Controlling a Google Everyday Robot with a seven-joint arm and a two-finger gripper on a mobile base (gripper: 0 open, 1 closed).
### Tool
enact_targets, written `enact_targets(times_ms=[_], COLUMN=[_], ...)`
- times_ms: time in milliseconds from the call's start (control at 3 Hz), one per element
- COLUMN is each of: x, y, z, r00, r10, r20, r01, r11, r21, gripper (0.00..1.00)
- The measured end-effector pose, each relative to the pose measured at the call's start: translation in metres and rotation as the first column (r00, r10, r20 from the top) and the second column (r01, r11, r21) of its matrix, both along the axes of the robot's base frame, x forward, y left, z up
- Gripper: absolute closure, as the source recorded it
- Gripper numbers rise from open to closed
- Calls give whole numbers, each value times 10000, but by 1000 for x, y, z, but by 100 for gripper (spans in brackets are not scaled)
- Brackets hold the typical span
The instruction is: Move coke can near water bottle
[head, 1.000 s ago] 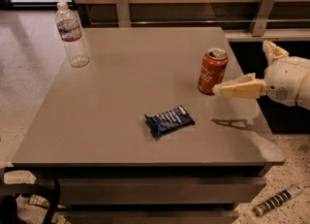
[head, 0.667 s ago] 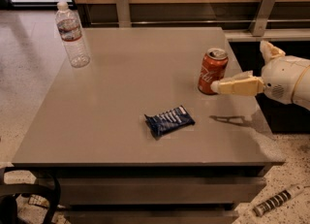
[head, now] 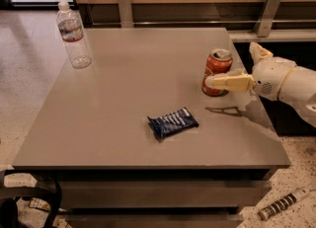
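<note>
The coke can (head: 216,63), red-orange with a silver top, stands upright near the right edge of the grey table (head: 123,98). My gripper (head: 230,65) comes in from the right at can height and is open. Its near finger (head: 232,82) reaches across the front of the can's lower part, and its far finger (head: 257,52) sits behind and to the right of the can. The water bottle (head: 73,35), clear with a white cap and a red-and-white label, stands upright at the far left corner of the table, far from the can.
A dark blue snack packet (head: 172,122) lies flat near the table's middle front. A wooden wall with metal posts (head: 125,8) runs behind the table. The table's right edge is just under my arm (head: 291,84).
My gripper has moved left toward the coke can; its near finger now overlaps the can's front. The can, bottle and packet have not moved.
</note>
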State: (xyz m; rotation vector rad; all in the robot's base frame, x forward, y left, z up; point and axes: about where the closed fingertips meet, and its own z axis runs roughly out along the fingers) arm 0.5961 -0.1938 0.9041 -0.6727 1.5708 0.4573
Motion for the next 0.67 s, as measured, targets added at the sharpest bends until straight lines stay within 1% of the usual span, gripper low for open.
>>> enact_targets(times_ms=[333,667], x=[15,22], y=[8,14], z=[-6,-15], r00=[9995,9989], r10=[277,450], r20=[148,161], r01=[-282,-460], r11=[9990,9963], r21=[359,719], gripper=[0,15])
